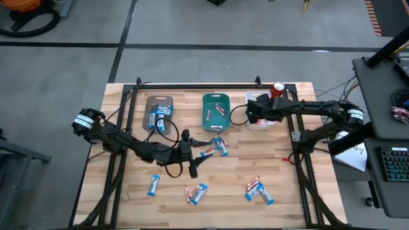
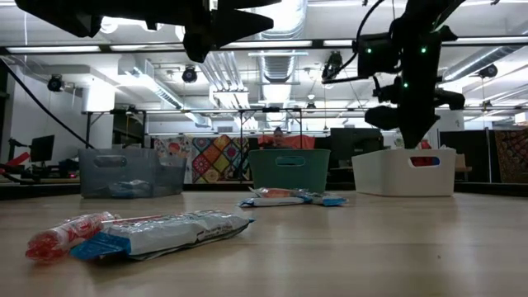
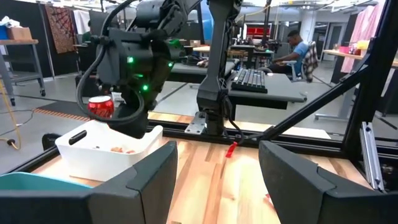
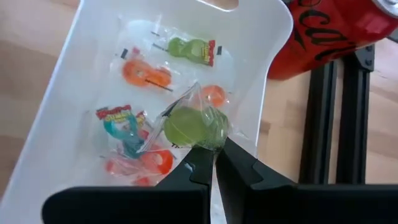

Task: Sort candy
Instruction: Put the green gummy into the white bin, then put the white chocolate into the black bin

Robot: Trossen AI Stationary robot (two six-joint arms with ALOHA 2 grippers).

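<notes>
Three trays (image 1: 215, 110); one red can (image 1: 277, 89); roughly ten loose candies (image 1: 153, 185).

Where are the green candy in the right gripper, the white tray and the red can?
green candy (image 4: 189, 126): right wrist view, middle of the round green piece in its wrapper.
white tray (image 4: 269, 37): right wrist view, bare rim near the can.
red can (image 4: 336, 28): right wrist view, its red side.

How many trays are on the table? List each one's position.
3, in a row along the table's far edge: the brown tray on the left, the teal tray in the middle, the white tray on the right.
</notes>
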